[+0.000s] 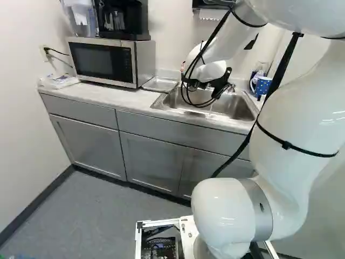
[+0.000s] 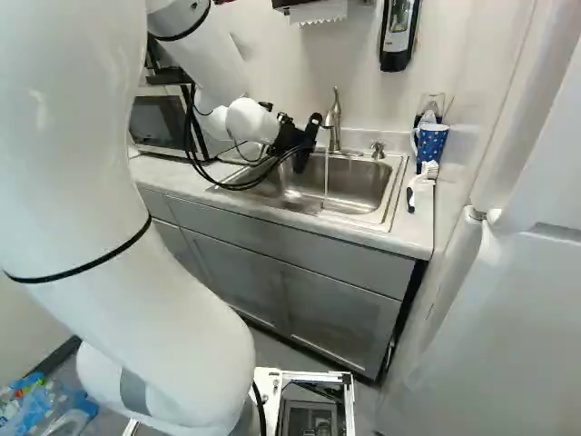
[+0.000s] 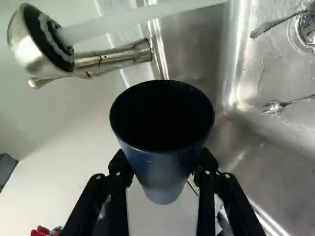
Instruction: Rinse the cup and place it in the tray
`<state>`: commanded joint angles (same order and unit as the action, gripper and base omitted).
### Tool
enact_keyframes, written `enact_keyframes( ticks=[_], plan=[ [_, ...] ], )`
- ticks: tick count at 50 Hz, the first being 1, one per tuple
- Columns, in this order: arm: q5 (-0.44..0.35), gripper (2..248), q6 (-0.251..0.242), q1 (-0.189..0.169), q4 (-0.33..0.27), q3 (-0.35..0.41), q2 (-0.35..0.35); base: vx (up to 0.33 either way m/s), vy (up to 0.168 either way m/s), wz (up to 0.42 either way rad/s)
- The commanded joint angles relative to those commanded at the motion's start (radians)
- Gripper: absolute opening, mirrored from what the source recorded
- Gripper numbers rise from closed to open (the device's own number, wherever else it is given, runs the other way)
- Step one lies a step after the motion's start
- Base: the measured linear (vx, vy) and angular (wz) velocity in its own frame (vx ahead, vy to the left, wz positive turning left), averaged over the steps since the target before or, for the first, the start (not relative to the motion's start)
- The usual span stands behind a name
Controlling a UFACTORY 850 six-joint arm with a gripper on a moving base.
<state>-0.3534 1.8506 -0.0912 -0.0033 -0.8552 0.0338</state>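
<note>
Nearest the wrist camera, one dark cup (image 3: 160,177) is gripped from both sides by the two fingers of the one gripper (image 2: 305,153), its dark mouth facing that camera. The cup is over the sink (image 2: 392,193). Ahead of its rim, one stream of water (image 3: 142,15) runs from one faucet (image 2: 335,120). Two metal utensils lie in the basin: one spoon (image 3: 273,106), and one handle (image 3: 262,29) reaching to the single drain (image 3: 309,29). Farther out, one metal tray (image 1: 160,84) sits between sink and microwave (image 1: 102,62), with one coffee maker (image 1: 123,22) on top of the latter. Across the sink stand one spotted mug (image 2: 431,143) and one brush (image 2: 425,177).
</note>
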Motion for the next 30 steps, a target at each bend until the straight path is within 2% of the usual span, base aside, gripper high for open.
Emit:
enact_keyframes(
  ticks=[30],
  plan=[
    [0.0, 125, -0.315, 0.0, 0.0, 0.0, 0.0, 0.0, 0.0, 0.0]
  ],
)
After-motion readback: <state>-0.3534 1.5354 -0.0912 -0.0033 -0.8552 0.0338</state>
